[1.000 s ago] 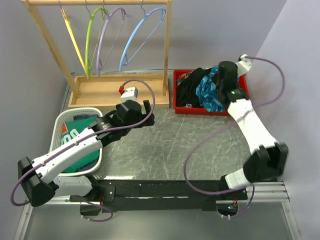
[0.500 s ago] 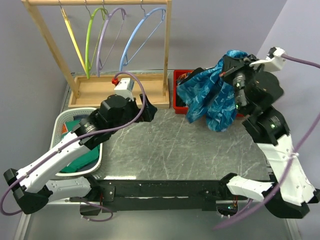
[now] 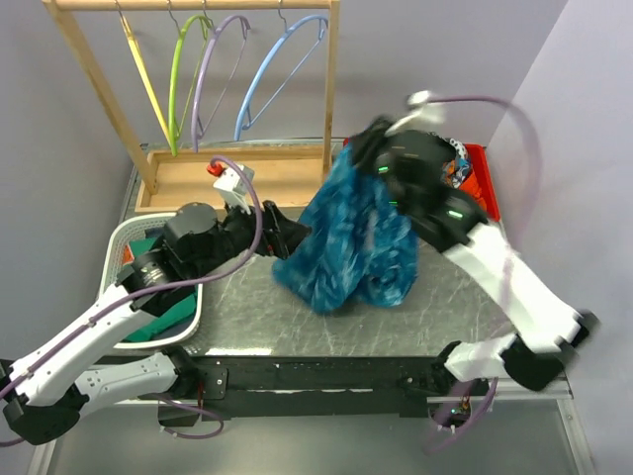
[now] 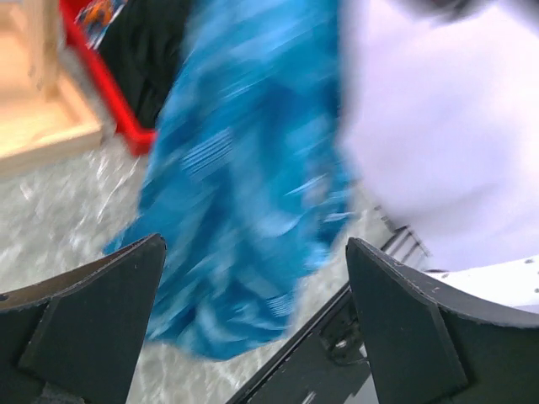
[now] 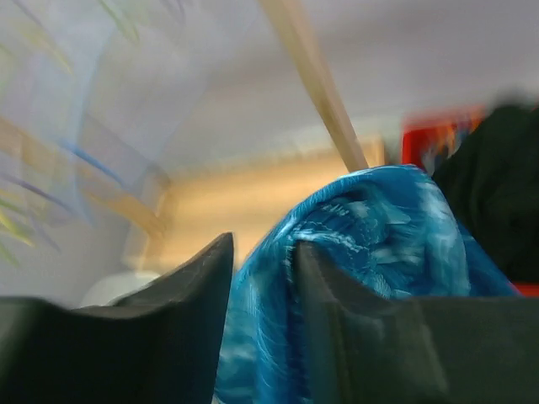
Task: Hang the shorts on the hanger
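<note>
blue, shiny fabric hung in a long bunch over the middle of the table (image 3: 257, 307) — these were the shorts (image 3: 351, 237), gathered at their top between the fingers of the right gripper (image 5: 263, 278), which was nearly closed with the cloth pinched in the narrow gap. holding them high by one end looked meant to let the rest drop free and unfold, so an edge could be found; whether the lowest folds touched the tabletop i could not tell. the left gripper (image 4: 253, 286) faced the hanging cloth from the left with its jaws spread wide and nothing between them, likely placed to take a second hold. the hanger (image 3: 282, 69), light blue, hung on the wooden rack (image 3: 331, 99) at the far side, rightmost of its row and well apart from the shorts, so the hanging itself was not yet begun. the red bin (image 3: 482, 178) at the far right held a black garment (image 4: 160, 50) and something patterned, too blurred to name. the white basket (image 3: 117, 242) at the near left held a green shirt (image 3: 170, 315).
</note>
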You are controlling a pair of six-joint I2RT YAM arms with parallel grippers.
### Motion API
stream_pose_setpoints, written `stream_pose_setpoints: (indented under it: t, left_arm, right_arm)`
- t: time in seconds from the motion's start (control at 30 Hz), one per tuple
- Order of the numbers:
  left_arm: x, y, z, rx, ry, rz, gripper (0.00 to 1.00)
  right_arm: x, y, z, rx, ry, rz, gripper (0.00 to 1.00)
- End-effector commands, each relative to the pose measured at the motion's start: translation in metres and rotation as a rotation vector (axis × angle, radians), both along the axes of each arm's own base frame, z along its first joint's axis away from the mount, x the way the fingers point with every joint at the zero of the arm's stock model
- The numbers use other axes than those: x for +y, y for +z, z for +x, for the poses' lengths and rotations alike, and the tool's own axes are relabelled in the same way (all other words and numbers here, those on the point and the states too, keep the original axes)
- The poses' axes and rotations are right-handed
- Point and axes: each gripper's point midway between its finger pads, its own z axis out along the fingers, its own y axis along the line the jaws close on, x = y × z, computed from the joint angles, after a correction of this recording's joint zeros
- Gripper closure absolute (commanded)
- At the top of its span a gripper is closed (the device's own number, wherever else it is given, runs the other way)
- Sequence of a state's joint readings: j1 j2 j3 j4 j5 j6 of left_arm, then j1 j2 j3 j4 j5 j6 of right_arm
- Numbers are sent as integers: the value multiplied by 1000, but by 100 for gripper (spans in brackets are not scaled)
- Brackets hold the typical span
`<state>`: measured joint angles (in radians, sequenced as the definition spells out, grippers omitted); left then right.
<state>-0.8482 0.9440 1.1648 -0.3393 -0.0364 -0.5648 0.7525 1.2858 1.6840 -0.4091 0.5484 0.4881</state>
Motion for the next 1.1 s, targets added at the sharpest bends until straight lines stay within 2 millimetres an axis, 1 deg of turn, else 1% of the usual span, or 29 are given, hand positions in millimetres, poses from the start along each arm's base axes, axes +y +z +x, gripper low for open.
stream_pose_setpoints:
  t: [0.0,0.03,0.07,0.1,0.13,0.17,0.2,0.23,0.3,0.33,0.4,0.43,0.47,0.53,0.57,0.6,0.63,0.67,0.7,0.73,0.77,0.8,0.83,0.87,0.9,0.93,0.97,1.03,1.07]
  left_arm:
    - [2,-54,14,96,73,77,7]
    - [0,-64,15,115,79,88,9]
    - [-2,-85,20,158,99,112,10]
    - [-5,-96,23,184,108,125,11]
    - [-10,-113,27,215,111,153,13]
    - [-12,-126,29,250,121,163,16]
    - [-16,-131,33,261,128,160,18]
    - [-19,-137,35,275,134,164,21]
    - [-30,-152,44,314,145,184,24]
    - [-34,-163,51,328,170,212,25]
    - [-42,-159,63,322,196,214,28]
    - [-45,-172,71,336,230,251,30]
    - [-50,-164,80,321,248,244,32]
    - [-52,-168,95,326,304,273,35]
    - [-53,-174,108,326,354,308,35]
    - [-53,-176,117,320,387,324,35]
    - [-56,-192,126,334,410,367,35]
    - [-63,-183,135,325,409,356,35]
    - [-67,-185,141,325,408,365,35]
    - [-71,-200,149,339,415,400,33]
    - [-74,-190,160,324,436,395,31]
    - [-74,-192,167,328,451,413,29]
    - [-74,-210,177,342,476,459,25]
    - [-77,-197,189,325,502,443,24]
    - [-73,-204,193,335,521,477,23]
    - [-69,-217,203,353,545,501,22]
    - [-70,-211,209,346,556,493,22]
    - [-68,-219,218,355,552,500,23]
    - [-69,-220,221,353,543,499,24]
  right_arm:
    - [25,-142,35,323,111,-145,45]
    - [25,-174,30,393,146,-166,43]
    - [19,-187,28,411,133,-179,40]
    - [11,-187,20,396,119,-166,33]
    - [7,-222,7,456,129,-173,31]
    - [8,-227,3,442,139,-151,30]
    - [5,-227,-7,431,142,-133,30]
    - [2,-252,-16,473,134,-146,30]
    - [-3,-269,-25,494,99,-176,29]
    - [-8,-289,-30,529,86,-193,29]
    - [-6,-300,-31,530,94,-190,29]
    - [-8,-311,-33,539,100,-205,30]
    - [-4,-312,-28,524,104,-193,30]
    - [0,-321,-26,526,119,-207,31]
    - [4,-327,-22,531,122,-214,31]
    - [5,-332,-20,542,119,-225,31]
    - [5,-334,-16,542,112,-236,31]
    - [5,-343,-14,564,103,-255,31]
    - [4,-347,-14,571,98,-263,31]
    - [1,-353,-13,582,77,-271,31]
    - [-3,-362,-15,609,62,-285,35]
    - [-7,-365,-16,620,42,-283,37]
    - [-15,-373,-20,640,16,-296,39]
    - [-19,-374,-22,640,3,-293,40]
    - [-21,-375,-25,640,-4,-279,41]
    - [-27,-382,-30,649,-11,-279,41]
    - [-28,-378,-33,634,-14,-260,44]
    - [-33,-382,-39,632,-14,-245,48]
    - [-34,-380,-42,626,-14,-235,55]
